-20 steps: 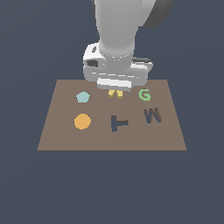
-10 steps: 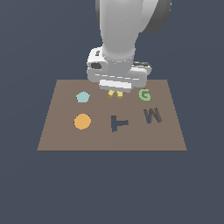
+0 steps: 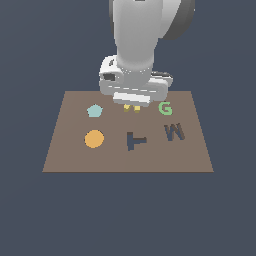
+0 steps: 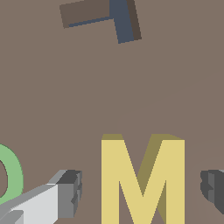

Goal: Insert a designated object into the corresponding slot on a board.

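The yellow M block (image 4: 142, 181) lies flat on the brown board (image 4: 87, 96), between my two fingers (image 4: 69, 192). My gripper (image 4: 140, 190) is open, with a gap on each side of the block. In the exterior view only two yellow tips of the block (image 3: 132, 107) show under my gripper (image 3: 132, 102), near the board's (image 3: 70, 155) far edge. The dark M/W-shaped slot (image 3: 174, 132) is on the exterior view's right, nearer the front than the block.
A green G (image 3: 165, 108) lies beside the block, toward the exterior view's right. A dark T-shaped cutout (image 3: 134, 141) sits mid-board. A pale blue pentagon (image 3: 94, 110) and an orange disc (image 3: 94, 139) are on the exterior view's left.
The gripper has come down a little over the yellow block; less of the block shows below it. The pieces on the board have not moved.
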You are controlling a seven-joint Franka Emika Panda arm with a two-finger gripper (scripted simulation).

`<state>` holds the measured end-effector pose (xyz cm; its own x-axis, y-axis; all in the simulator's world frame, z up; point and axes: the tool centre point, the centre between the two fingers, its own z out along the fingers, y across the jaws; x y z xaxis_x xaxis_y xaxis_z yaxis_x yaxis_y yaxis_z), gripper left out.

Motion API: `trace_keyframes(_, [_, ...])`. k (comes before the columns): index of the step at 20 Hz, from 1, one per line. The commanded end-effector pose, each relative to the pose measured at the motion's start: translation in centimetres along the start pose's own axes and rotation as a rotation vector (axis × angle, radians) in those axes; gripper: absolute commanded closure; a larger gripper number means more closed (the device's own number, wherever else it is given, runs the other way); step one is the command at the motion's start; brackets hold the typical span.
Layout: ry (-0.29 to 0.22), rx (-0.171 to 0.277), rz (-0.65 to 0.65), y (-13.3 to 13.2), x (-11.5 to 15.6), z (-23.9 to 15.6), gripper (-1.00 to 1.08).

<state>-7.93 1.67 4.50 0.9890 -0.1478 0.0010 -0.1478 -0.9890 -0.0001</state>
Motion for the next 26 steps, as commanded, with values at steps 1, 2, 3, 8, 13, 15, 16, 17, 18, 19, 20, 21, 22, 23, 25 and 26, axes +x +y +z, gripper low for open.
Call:
trace_keyframes(1, [-0.001, 0.000, -0.001, 0.0, 0.0, 0.7, -0.92])
trace_keyframes(2, [-0.001, 0.000, -0.001, 0.0, 0.0, 1.0, -0.92])
trace_keyframes(3, [-0.001, 0.000, -0.001, 0.0, 0.0, 1.2, -0.92])
trace_keyframes(8, [-0.001, 0.000, -0.001, 0.0, 0.0, 1.5, 1.08])
trace_keyframes(13, [-0.001, 0.000, -0.001, 0.0, 0.0, 1.5, 1.08])
trace_keyframes(15, [-0.001, 0.000, -0.001, 0.0, 0.0, 1.5, 1.08])
trace_keyframes(16, [-0.001, 0.000, -0.001, 0.0, 0.0, 1.5, 1.08])
trace_keyframes(17, [-0.001, 0.000, -0.001, 0.0, 0.0, 1.4, 1.08])
trace_keyframes(18, [-0.001, 0.000, -0.001, 0.0, 0.0, 1.4, 1.08])
trace_keyframes(19, [-0.001, 0.000, -0.002, -0.1, 0.0, 1.4, 1.08])
trace_keyframes(20, [-0.001, 0.000, -0.003, -0.1, 0.0, 1.4, 1.08])
trace_keyframes(21, [-0.001, 0.000, -0.005, -0.2, 0.1, 1.4, 1.08])
trace_keyframes(22, [-0.001, 0.000, -0.008, -0.4, 0.2, 1.4, 1.08])
trace_keyframes(23, [-0.001, 0.000, -0.012, -0.6, 0.3, 1.4, 1.08])
trace_keyframes(25, [-0.001, 0.000, -0.022, -1.1, 0.7, 1.3, 1.08])
trace_keyframes(26, [-0.001, 0.000, -0.028, -1.4, 0.9, 1.3, 1.08])
